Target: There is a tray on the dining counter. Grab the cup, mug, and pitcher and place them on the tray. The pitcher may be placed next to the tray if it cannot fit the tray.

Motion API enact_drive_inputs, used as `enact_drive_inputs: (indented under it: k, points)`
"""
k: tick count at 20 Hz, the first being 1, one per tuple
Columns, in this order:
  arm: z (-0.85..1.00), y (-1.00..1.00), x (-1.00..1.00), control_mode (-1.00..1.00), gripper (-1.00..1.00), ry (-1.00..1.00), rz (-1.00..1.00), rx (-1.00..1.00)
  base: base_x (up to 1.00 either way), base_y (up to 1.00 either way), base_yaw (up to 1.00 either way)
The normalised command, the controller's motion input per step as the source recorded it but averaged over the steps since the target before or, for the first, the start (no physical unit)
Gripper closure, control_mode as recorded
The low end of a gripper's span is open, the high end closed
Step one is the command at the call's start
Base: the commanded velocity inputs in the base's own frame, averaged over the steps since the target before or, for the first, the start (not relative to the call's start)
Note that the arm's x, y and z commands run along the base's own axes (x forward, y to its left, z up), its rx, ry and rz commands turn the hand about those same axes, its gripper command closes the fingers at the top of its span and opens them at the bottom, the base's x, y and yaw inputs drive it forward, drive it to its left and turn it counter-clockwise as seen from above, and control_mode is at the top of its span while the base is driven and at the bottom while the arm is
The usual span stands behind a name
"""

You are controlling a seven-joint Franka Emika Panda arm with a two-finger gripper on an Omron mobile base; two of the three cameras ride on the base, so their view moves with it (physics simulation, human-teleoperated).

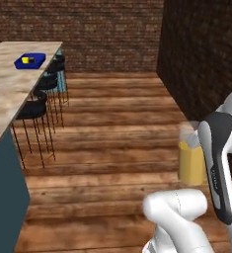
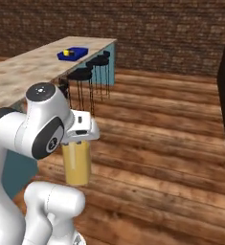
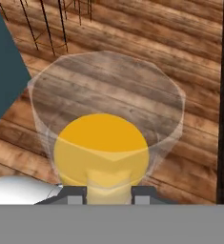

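Pitcher (image 2: 76, 165), one, hangs clamped in the gripper (image 3: 109, 193); one tray (image 1: 30, 61) carries one cup (image 1: 25, 60).

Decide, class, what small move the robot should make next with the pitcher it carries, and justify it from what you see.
Probably keep carrying the pitcher toward the far end of the dining counter. The gripper is shut on it above the floor, away from the counter, while the blue tray, with the cup on it, lies well ahead.
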Motion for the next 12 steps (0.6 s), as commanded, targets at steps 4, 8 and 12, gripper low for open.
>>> enact_drive_inputs:
  k: [4,8,12]
  points:
    - [0.0,0.0,0.0,1.0,1.0,0.0,0.0,0.0,0.79,-0.7,0.25]
    - [0.0,0.0,0.0,1.0,1.0,0.0,0.0,0.0,0.78,-0.66,0.26]
    - [0.0,0.0,0.0,1.0,1.0,0.0,0.0,0.0,0.6,-0.64,0.31]
